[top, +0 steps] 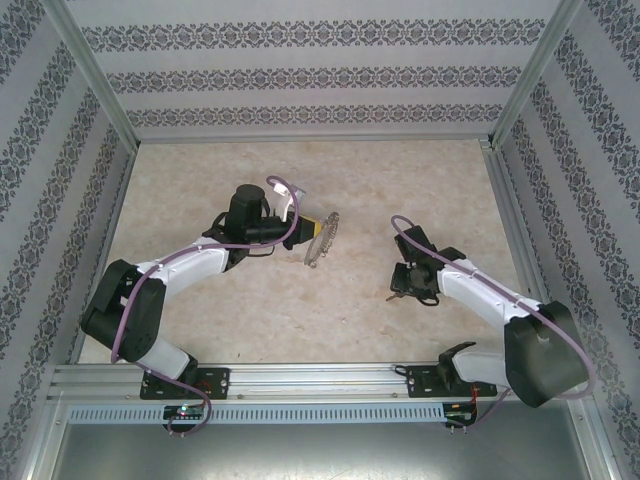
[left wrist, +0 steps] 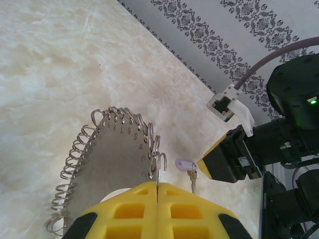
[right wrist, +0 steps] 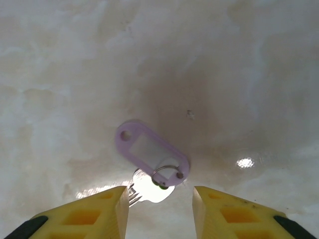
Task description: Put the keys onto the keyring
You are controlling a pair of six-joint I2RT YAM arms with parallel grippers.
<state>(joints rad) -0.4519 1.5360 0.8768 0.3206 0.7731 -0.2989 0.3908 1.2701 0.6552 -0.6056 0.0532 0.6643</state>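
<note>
Left end effector [left wrist: 157,195] is clamped shut on the edge of the keyring [left wrist: 117,159]; its two yellow fingers meet with no gap between them. The keyring is a flat grey disc with wire loops strung along its rim. In the overhead view it stands tilted on edge at the fingertips, near the middle of the bench [left wrist: 60,64].

Right end effector [right wrist: 159,211] is partly open and points down at the bench, with one finger on either side of the key [right wrist: 149,190]. The key lies flat on the bench. A small split ring joins it to a lilac tag [right wrist: 147,145], which lies beyond it. Whether the finger at the left of the wrist view touches the key's blade cannot be told. The two end effectors are well apart.
</note>
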